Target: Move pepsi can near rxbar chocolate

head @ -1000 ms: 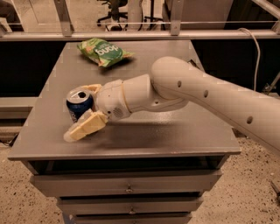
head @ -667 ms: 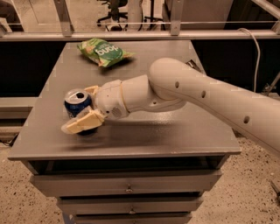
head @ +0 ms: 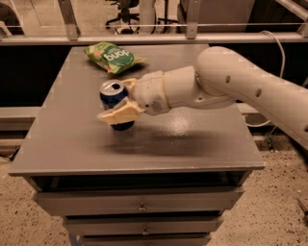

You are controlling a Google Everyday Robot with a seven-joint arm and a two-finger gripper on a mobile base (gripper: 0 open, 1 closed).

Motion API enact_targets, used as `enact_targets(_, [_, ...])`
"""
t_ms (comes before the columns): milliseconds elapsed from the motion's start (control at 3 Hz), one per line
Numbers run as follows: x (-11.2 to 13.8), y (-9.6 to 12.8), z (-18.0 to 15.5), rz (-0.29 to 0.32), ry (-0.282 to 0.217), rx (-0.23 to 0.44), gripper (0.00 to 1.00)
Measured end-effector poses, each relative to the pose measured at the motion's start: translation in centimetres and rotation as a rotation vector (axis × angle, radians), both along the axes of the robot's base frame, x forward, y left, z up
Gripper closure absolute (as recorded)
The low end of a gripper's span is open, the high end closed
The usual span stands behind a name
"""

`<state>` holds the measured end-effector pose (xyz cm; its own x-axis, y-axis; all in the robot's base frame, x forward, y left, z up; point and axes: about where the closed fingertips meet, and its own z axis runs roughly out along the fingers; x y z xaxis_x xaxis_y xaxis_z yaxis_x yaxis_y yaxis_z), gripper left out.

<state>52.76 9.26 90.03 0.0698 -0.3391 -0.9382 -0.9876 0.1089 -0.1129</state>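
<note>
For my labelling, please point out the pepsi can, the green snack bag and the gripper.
pepsi can (head: 113, 103), camera view, on its blue side.
green snack bag (head: 113, 56), camera view, middle of its face.
gripper (head: 115, 98), camera view, midway between fingertips, clasping the can.

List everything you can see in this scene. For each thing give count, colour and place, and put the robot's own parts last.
pepsi can: one, dark blue with a silver top, left of the table's middle, between the gripper's fingers.
rxbar chocolate: none in view.
snack bag: one, green, lying at the table's far left.
table: one, grey, centre of view.
drawers: at least two, grey, stacked under the tabletop.
rail: one, pale metal, behind the table.
cable: one, pale, far right.
office chair: at least one, dark, on the floor far behind.
arm: one, white, reaching in from the right.
gripper: one, cream fingers, closed on the pepsi can.
</note>
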Motion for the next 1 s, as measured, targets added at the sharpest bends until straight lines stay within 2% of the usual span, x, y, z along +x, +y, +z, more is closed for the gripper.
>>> enact_targets(333, [2.1,-7.6,3.6,-0.106,-0.046,-0.014,1.0])
enact_targets(1000, [2.9,-9.5,4.9,-0.146,-0.074,-0.009,1.0])
